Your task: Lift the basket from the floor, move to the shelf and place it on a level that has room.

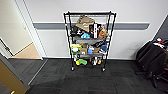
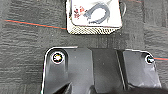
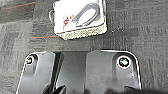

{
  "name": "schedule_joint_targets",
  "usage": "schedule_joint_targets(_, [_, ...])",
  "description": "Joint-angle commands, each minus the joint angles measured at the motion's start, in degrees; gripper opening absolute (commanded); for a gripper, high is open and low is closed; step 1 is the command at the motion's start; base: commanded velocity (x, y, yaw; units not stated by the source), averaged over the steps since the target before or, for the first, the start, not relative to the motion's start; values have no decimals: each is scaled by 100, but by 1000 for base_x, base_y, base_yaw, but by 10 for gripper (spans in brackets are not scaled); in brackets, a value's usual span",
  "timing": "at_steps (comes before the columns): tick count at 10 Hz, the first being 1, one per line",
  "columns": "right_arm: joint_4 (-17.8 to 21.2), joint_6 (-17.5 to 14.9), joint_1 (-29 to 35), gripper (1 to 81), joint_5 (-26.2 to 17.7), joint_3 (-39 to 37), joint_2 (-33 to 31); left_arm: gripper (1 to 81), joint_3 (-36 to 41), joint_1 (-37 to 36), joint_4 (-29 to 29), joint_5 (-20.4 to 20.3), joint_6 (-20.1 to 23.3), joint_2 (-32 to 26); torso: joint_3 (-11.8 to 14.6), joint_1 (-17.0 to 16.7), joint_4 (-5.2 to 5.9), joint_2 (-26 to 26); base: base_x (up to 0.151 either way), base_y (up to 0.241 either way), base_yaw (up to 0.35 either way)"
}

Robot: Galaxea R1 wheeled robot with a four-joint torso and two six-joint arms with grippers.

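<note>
Facing the shelf [image 1: 88,40] ahead; wrists see the basket [image 2: 93,15] on floor [image 2: 30,45]; end effector states indiscernible.

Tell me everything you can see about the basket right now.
The basket sits on the dark carpet floor, seen from above in both wrist views. It is rectangular, cream woven wicker with a white fabric lining. Inside lie a curved dark grey item and something small and reddish. Nothing grips it.

Left wrist plate [image 2: 100,72]: wide, glossy black, rounded pale-edged corners, round bright fittings, raised ridge down middle. Right wrist plate [image 3: 82,72]: same black build, greenish-centred fitting.
</note>
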Motion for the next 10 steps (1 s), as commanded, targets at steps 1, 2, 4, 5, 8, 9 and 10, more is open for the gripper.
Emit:
schedule_joint_targets(1, [41,9,339,811,-308,6,-43,811,21,-302,-49,271,17,-33,0,0,0,0,0,0,0])
schedule_joint_targets(2, [41,9,339,811,-308,6,-52,811,21,-302,-49,271,8,-24,0,0,0,0,0,0,0])
schedule_joint_targets(4, [50,9,356,811,-308,6,-52,811,21,-302,-49,289,8,-6,0,0,0,0,0,0,0])
schedule_joint_targets(5, [59,17,366,811,-308,6,-52,811,12,-302,-67,324,-1,3,0,0,0,0,0,0,0])
schedule_joint_targets(8, [68,17,383,811,-308,23,-34,811,21,-284,-208,298,-10,-85,0,0,0,0,0,0,0])
schedule_joint_targets(9, [68,17,383,811,-308,15,-34,811,21,-284,-208,298,-10,-85,0,369,0,-573,0,0,0])
schedule_joint_targets(10, [68,17,383,811,-308,6,-34,811,21,-284,-225,289,-10,-85,0,382,0,-599,0,0,0])
